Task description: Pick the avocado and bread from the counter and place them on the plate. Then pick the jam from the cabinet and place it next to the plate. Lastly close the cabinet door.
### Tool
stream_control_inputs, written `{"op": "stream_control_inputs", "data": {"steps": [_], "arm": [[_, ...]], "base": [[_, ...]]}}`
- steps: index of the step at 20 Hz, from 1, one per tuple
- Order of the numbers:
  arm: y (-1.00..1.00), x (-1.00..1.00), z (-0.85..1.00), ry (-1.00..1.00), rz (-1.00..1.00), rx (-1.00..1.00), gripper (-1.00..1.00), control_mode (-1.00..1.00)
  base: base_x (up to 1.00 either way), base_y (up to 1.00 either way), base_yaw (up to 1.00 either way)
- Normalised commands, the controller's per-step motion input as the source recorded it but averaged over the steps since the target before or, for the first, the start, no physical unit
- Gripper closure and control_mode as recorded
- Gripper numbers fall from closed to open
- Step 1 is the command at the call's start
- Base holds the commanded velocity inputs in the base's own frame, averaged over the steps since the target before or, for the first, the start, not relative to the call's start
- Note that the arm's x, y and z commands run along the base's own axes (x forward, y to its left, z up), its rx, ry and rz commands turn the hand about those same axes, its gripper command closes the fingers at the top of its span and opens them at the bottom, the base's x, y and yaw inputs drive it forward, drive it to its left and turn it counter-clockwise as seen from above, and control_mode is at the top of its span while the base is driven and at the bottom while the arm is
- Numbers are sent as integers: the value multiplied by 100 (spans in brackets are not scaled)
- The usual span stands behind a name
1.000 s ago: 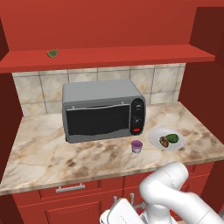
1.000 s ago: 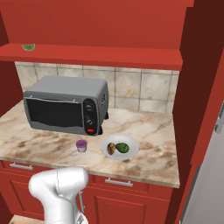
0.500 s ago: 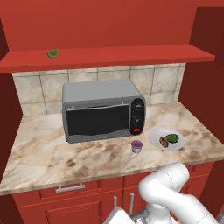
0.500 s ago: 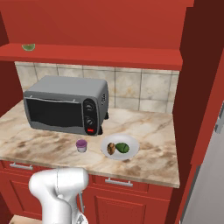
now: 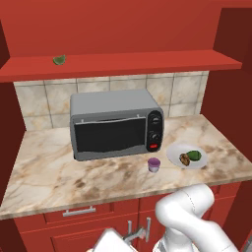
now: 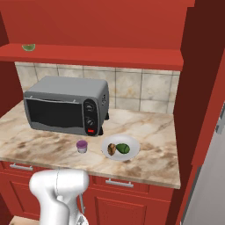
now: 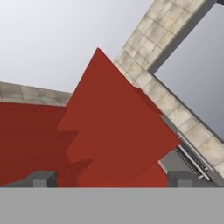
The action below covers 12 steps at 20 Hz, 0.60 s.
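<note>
Sitting on the marble counter (image 5: 59,177) just left of the plate (image 5: 173,155), the purple jam (image 5: 154,165) shows its purple top. Avocado (image 5: 194,155) and bread (image 5: 184,159) lie on the plate. The gripper (image 7: 111,178) is low, well apart from them, fingers (image 7: 43,178) wide and empty.

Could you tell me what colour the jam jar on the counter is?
Purple; the jam shows best in the left base view.

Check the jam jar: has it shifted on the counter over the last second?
No. The jam jar sits in the same spot, just left of the plate and in front of the toaster oven, as before.
</note>
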Motion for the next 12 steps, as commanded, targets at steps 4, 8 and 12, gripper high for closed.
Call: {"op": "stream_control_inputs", "data": {"steps": [4, 8, 12], "arm": [[12, 19, 1, 3, 0, -14, -100, -100], [14, 26, 0, 10, 0, -15, -100, -100], [21, 17, 0, 9, 0, -15, -100, -100]], "base": [[0, 0, 0], [0, 0, 0], [0, 0, 0]]}}
